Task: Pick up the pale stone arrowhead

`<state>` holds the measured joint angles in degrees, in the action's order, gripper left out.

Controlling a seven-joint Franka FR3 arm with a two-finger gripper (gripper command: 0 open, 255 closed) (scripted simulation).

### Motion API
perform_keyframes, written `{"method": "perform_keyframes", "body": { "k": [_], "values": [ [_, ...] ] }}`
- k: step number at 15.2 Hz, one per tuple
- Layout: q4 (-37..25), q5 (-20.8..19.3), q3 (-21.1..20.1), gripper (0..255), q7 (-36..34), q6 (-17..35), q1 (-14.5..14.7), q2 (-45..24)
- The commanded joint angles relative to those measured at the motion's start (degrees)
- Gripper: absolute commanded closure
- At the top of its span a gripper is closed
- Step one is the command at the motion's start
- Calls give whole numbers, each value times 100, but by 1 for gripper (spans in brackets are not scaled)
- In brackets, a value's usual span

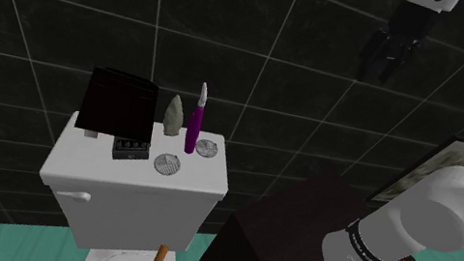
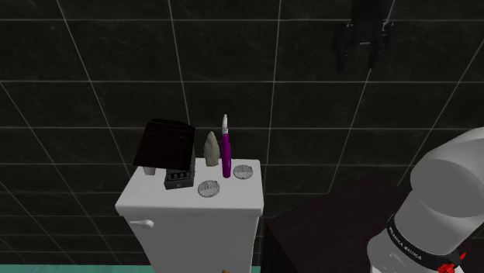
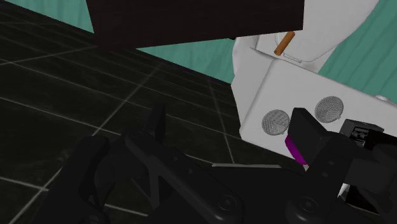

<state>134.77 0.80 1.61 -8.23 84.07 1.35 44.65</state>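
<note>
On the flat white lid of a toilet tank [image 1: 85, 171] stand six things in all. One pale stone arrowhead [image 1: 173, 115] stands upright on its base, point up, near the lid's back edge by the dark tiled wall. Just beside it, on the shoulder view's right, one purple spray bottle [image 1: 195, 123] stands on end with a white spray head. On the arrowhead's other side is one black box [image 1: 119, 103], leaning back toward the wall, and in front of that box sits one small black block [image 1: 130, 149] with pale marks on its face. Two round grey mesh discs lie flat on the lid: one [image 1: 168, 164] in front of the arrowhead near the lid's front edge, the other [image 1: 207, 148] beside the foot of the purple bottle.

The second exterior view gives the same row: box [image 2: 165, 145], arrowhead [image 2: 210, 149], purple bottle [image 2: 226, 151], with the two discs [image 2: 208, 188] [image 2: 245, 171] before them.

One white flush lever [image 1: 76, 194] sticks out of the tank's front. One brown stick [image 1: 156, 260] lies on the toilet below the tank.

The gripper [image 2: 358, 62] hangs high against the wall, well above and well apart from the lid, toward the second exterior view's right. Its two fingers stand apart and hold nothing. The arm's white base sits on one dark stand [image 1: 277, 251] on a teal floor.
</note>
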Motion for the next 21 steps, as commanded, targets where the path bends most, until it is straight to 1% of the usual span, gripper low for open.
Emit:
{"method": "perform_keyframes", "body": {
  "k": [1,7,13,17,21],
  "values": [
    [0,0,0,0,0,0,0,0],
    [669,210,-629,0,-607,1331,162,-251],
    [1011,268,-1291,0,-1260,2714,264,-911],
    [1040,137,-1754,0,-1775,3619,243,-1563],
    [903,-229,-2244,0,-2419,4450,106,-2353]
  ]
}}
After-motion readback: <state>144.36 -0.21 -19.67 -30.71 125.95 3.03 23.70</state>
